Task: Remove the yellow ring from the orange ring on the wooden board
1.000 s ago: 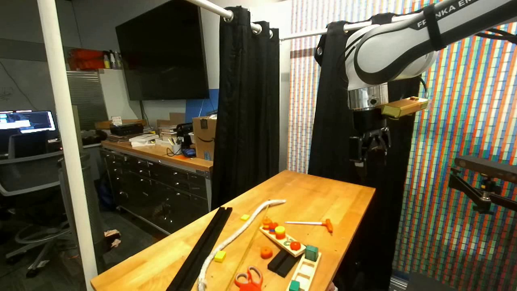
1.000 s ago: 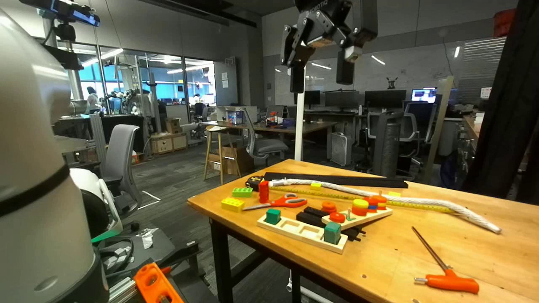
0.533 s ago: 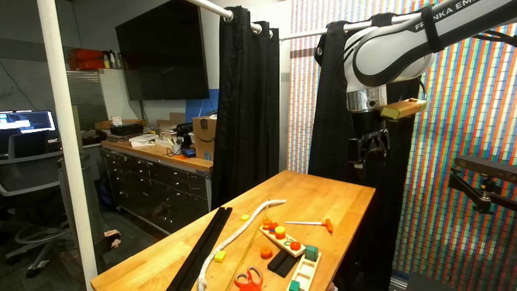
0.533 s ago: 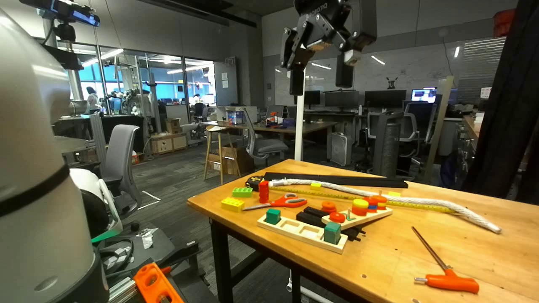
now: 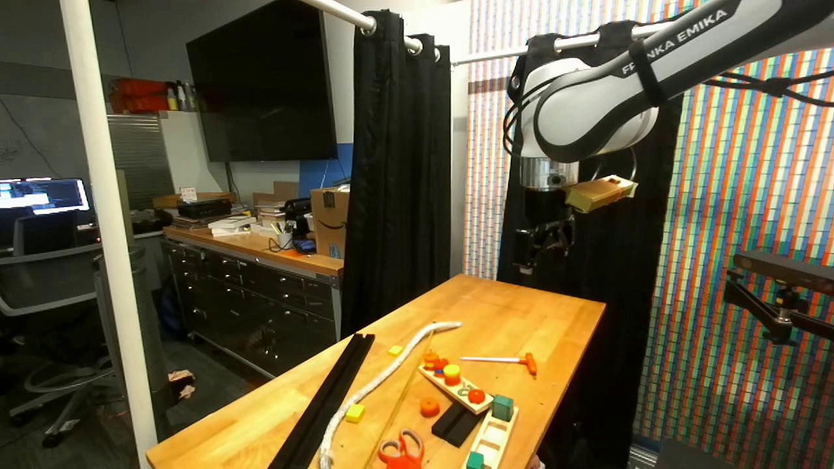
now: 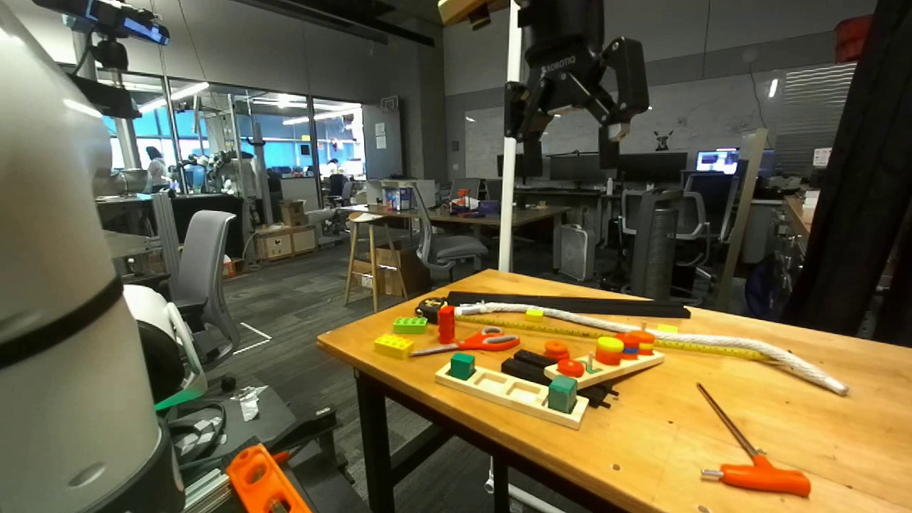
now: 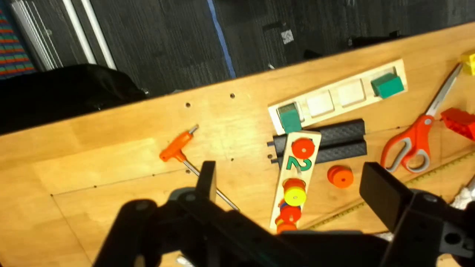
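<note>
The yellow ring (image 7: 295,197) sits on top of an orange ring (image 7: 294,183) on a peg of a small wooden board with a green 2 (image 7: 291,174), in the wrist view. The yellow ring also shows in both exterior views (image 5: 451,370) (image 6: 609,344). This small board lies on the large wooden tabletop (image 7: 122,137), partly over black track pieces. My gripper (image 7: 291,181) is open and empty, high above the table. In the wrist view the yellow ring appears between its spread fingers. The gripper also shows in both exterior views (image 5: 544,260) (image 6: 570,160).
A red ring (image 7: 303,148) and more stacked rings (image 7: 290,213) stand on the small board. Around it lie a loose orange ring pair (image 7: 341,177), a tray with green blocks (image 7: 334,118), scissors (image 7: 419,135), an orange T-handle (image 7: 177,145), a white rope (image 6: 698,340) and a tape measure (image 6: 570,330).
The arm and open gripper have shifted left in one exterior view and right in the other, ending slightly lower. The gripper hangs more upright. The objects on the table have not moved.
</note>
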### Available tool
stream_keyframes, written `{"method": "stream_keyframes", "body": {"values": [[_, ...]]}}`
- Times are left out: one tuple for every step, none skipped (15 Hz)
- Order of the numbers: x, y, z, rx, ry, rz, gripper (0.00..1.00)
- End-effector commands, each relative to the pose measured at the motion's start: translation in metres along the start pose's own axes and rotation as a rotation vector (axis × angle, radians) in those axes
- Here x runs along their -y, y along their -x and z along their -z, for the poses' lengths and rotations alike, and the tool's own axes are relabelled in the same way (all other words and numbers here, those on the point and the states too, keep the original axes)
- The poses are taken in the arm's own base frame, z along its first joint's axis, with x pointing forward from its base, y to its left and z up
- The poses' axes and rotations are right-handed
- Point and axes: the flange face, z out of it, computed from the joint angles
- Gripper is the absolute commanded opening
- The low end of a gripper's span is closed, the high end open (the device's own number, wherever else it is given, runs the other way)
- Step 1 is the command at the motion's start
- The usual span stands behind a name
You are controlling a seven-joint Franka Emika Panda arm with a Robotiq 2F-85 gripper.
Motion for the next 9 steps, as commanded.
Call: {"method": "stream_keyframes", "body": {"values": [[0.022,-0.055,-0.013,-0.056,-0.05,-0.017,1.0],[0.027,-0.066,-0.02,-0.066,-0.059,-0.025,1.0],[0.032,-0.079,-0.027,-0.074,-0.076,-0.032,1.0],[0.036,-0.091,-0.035,-0.08,-0.089,-0.041,1.0],[0.039,-0.103,-0.043,-0.082,-0.099,-0.052,1.0],[0.042,-0.115,-0.051,-0.079,-0.107,-0.062,1.0],[0.045,-0.126,-0.058,-0.072,-0.111,-0.071,1.0],[0.047,-0.138,-0.068,-0.058,-0.106,-0.091,1.0],[0.049,-0.148,-0.076,-0.043,-0.104,-0.1,1.0]]}}
